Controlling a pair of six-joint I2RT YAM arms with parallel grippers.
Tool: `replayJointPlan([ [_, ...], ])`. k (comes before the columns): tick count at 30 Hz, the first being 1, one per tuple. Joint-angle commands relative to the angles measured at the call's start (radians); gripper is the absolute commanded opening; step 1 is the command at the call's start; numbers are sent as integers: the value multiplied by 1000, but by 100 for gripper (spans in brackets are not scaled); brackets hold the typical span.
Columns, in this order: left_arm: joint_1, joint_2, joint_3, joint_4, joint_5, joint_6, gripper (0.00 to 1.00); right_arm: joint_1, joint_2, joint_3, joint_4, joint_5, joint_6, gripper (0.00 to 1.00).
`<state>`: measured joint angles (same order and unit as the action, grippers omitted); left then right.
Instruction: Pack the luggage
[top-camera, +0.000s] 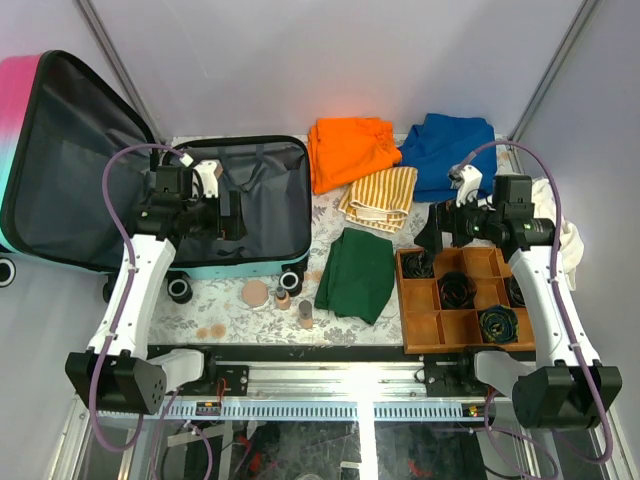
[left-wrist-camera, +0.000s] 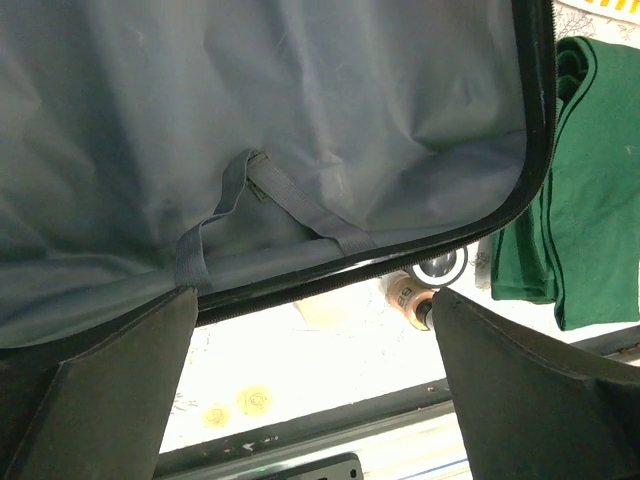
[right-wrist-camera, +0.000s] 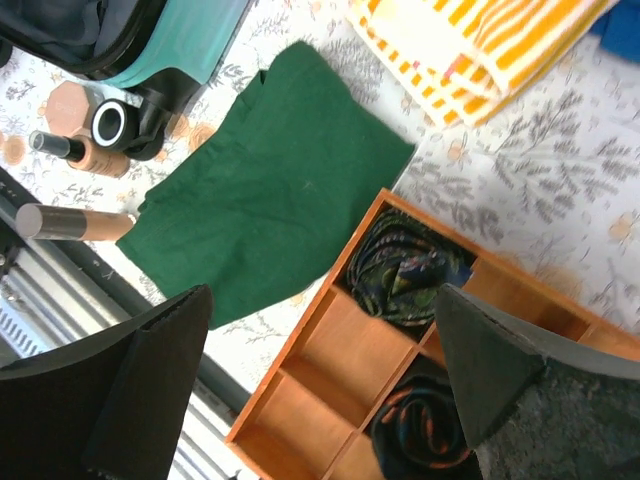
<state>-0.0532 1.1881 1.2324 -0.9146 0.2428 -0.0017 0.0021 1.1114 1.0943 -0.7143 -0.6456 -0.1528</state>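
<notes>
The luggage (top-camera: 275, 190) lies open at the left of the table, its pink-to-teal lid standing up and its dark grey lining (left-wrist-camera: 300, 120) bare apart from a strap. My left gripper (top-camera: 232, 215) hovers over the luggage's base, open and holding nothing; in the left wrist view its gap (left-wrist-camera: 315, 370) hangs over the luggage's near rim. My right gripper (top-camera: 432, 232) hangs open over the far left corner of the wooden tray (top-camera: 424, 328), nothing between its fingers (right-wrist-camera: 520, 370). Folded clothes lie between: green (top-camera: 357, 275), striped yellow (top-camera: 380, 197), orange (top-camera: 352, 150), blue (top-camera: 450, 152).
The tray (right-wrist-camera: 360, 345) holds several dark rolled items (right-wrist-camera: 400, 265) and some bare compartments. Small cosmetic bottles (top-camera: 283, 297) and a round compact (top-camera: 257, 293) lie by the luggage's wheel (right-wrist-camera: 108, 122). A white cloth sits at the far right edge. Grey walls enclose the table.
</notes>
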Motion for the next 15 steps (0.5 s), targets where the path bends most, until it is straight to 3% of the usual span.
replayJointPlan([
  [1, -18, -32, -20, 100, -5, 27, 100, 22, 26, 24, 153, -8, -65, 99],
  [9, -27, -41, -18, 121, 40, 38, 100, 59, 214, 165, 331, -41, -131, 99],
  [15, -28, -44, -17, 132, 110, 25, 100, 150, 350, 257, 466, 35, -280, 95],
])
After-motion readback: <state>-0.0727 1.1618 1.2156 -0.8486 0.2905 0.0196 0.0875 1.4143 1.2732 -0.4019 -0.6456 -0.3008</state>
